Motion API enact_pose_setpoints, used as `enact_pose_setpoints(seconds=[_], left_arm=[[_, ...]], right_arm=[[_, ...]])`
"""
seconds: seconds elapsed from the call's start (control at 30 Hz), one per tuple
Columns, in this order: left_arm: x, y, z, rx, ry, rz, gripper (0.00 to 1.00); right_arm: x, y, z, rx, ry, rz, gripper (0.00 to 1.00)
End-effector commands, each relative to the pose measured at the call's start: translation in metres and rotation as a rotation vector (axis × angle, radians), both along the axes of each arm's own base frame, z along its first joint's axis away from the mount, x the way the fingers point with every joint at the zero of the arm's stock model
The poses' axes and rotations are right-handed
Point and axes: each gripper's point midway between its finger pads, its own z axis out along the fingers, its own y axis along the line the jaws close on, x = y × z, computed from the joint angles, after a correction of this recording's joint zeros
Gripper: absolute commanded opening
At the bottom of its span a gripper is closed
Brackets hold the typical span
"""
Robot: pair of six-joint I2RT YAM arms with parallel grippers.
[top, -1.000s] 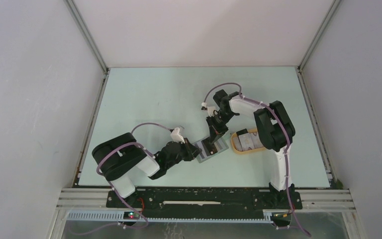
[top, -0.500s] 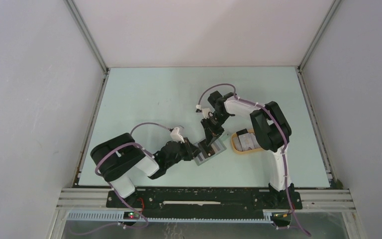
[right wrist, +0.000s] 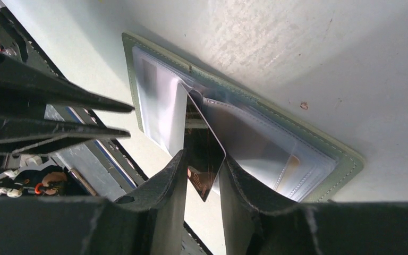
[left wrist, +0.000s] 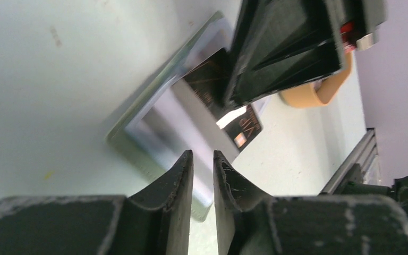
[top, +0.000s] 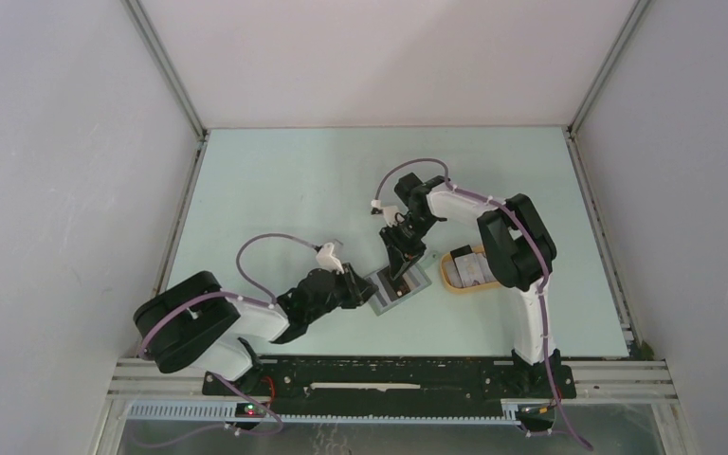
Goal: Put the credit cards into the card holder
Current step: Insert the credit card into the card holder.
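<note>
Right claw (right wrist: 203, 159) apart around black card (right wrist: 202, 133), grip unclear; card's far end hidden in card holder (right wrist: 265, 143) ahead. Left claw (left wrist: 203, 156) slightly spread, empty.

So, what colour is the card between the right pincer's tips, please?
Black card; right wrist view.

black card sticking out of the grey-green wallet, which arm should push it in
Probably right: the right gripper straddles the black plastic card, already angled into a slot of the open grey-green bifold wallet. The left gripper sits at the wallet's edge, off the card.
</note>
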Motion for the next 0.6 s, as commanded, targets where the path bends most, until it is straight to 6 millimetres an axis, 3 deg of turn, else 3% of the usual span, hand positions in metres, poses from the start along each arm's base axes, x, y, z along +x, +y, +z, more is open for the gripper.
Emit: enact_pose_setpoints(seconds=[0.0, 0.17, 0.57], left_arm=[[-0.011, 0.025, -0.024, 0.091, 0.054, 0.031, 0.23], [-0.015, 0.032, -0.030, 0.133, 0.076, 0.034, 0.17], [-0.012, 0.019, -0.039, 0.154, 0.113, 0.002, 0.09]], right_arm=[[0.009, -0.007, 0.002, -0.046, -0.129, 0.055, 0.37], [0.007, -0.005, 0.004, -0.066, -0.164, 0.084, 0.40], [-0.004, 0.001, 0.002, -0.107, -0.210, 0.142, 0.42]])
